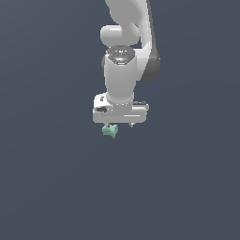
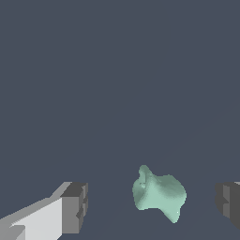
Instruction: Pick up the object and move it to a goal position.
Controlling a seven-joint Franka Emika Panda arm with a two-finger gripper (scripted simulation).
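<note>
The object (image 1: 110, 131) is a tiny mint-green piece with a pinched waist, lying on the dark grey floor. In the exterior view it sits just under the fingertip on that view's left. My white gripper (image 1: 120, 125) points straight down over it and is open. In the wrist view the object (image 2: 158, 193) lies between the two dark finger pads (image 2: 75, 206), with a gap on each side and neither pad touching it. The gripper (image 2: 152, 204) holds nothing.
The floor (image 1: 51, 187) is a plain dark grey surface all around. The white arm (image 1: 123, 70) rises straight above the gripper. No goal marker shows in either view.
</note>
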